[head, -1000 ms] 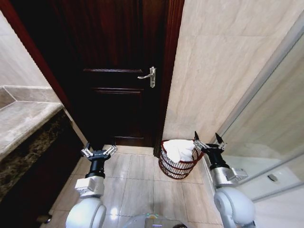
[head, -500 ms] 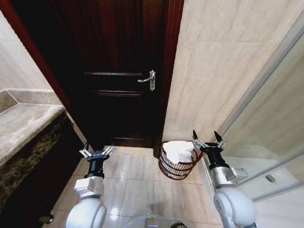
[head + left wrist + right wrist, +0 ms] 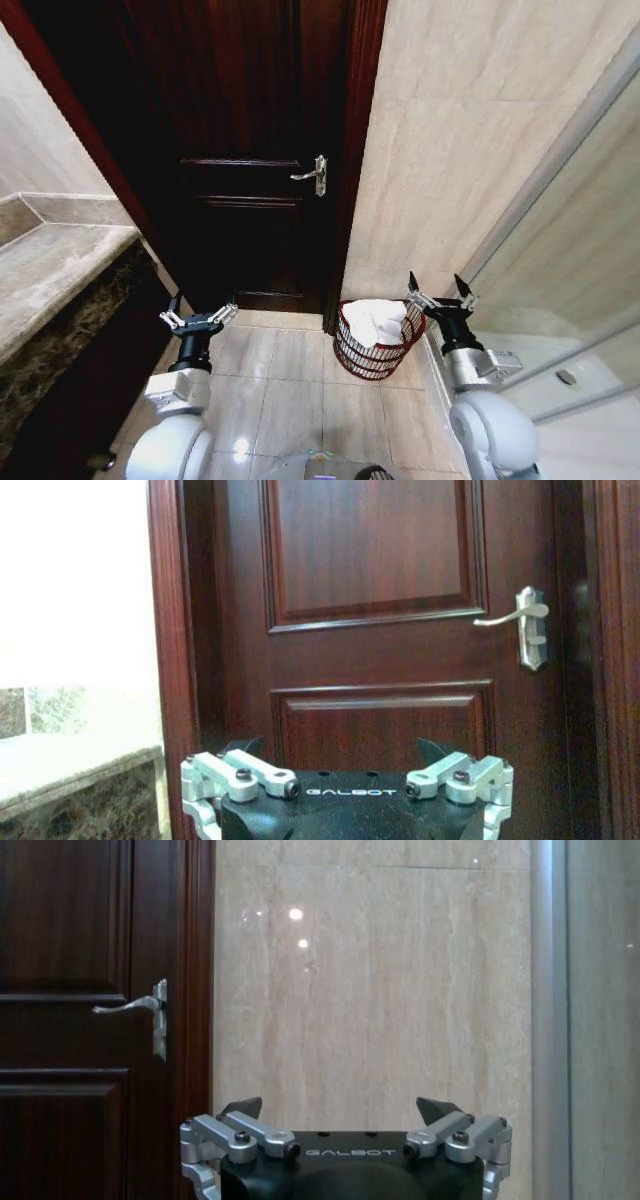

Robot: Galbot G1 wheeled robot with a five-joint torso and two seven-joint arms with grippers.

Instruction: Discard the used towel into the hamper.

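- the towel (image 3: 377, 320) lies in the hamper (image 3: 372, 352), which stands on the floor beside the door (image 3: 260, 150); the job looks done.
- right pincer (image 3: 441, 297) hangs spread and empty just beside the hamper's rim, near the wall.
- left pincer (image 3: 197, 320), spread and empty too, is well apart from the hamper, with open floor between.

One hamper (image 3: 376, 345), one white towel (image 3: 376, 318), two claws, one door (image 3: 255, 150), one door handle (image 3: 312, 172).
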